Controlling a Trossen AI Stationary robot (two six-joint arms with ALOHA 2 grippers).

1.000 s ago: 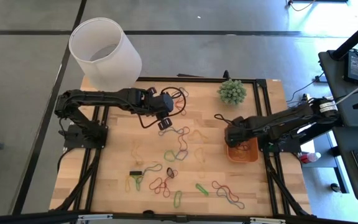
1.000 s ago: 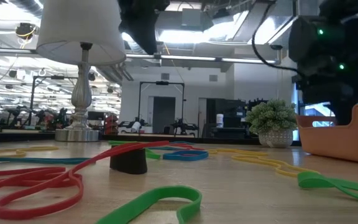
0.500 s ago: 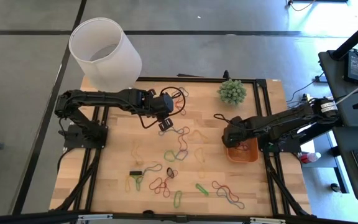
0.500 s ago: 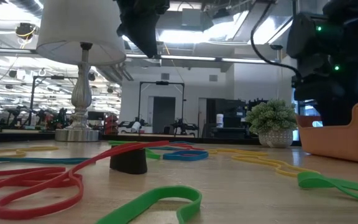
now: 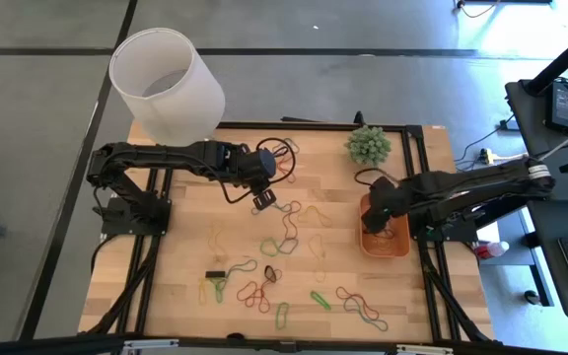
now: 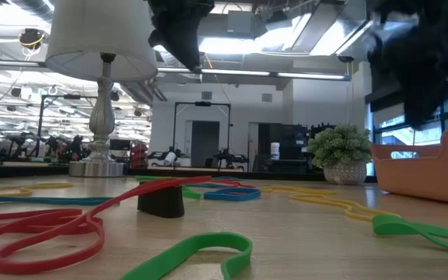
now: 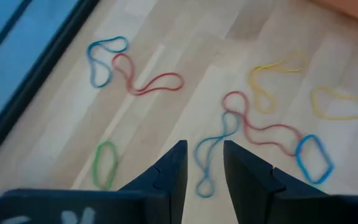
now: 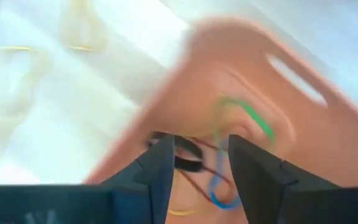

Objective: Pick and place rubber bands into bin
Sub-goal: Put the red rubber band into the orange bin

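Right gripper: over the inner edge of the bin, fingers parted with a clear gap in the right wrist view; nothing seen held between them.
Bin: orange tray at the table's right side, below the little plant. Already holds several bands: green, blue, red and dark loops show inside it.
Left gripper: hovers above the upper middle of the table, just below the lamp. Fingers a small way open, empty.
Under left gripper: a blue band lies on the wood in line with the gap between the fingers, tangled with a red one. Gripper and band look apart, not touching.
Rubber bands on table: many left, scattered across the middle and lower half; red, green, yellow, blue.
Step in hand: judged, right arm is at the drop-off over the bin; left arm is lining up a pick.
Next move calls for: left gripper to go straight down, close on the blue loop alone, and lift. The tangle with the red loop may bring two up together.
Progress: early to middle; far more bands on the table than in the bin.
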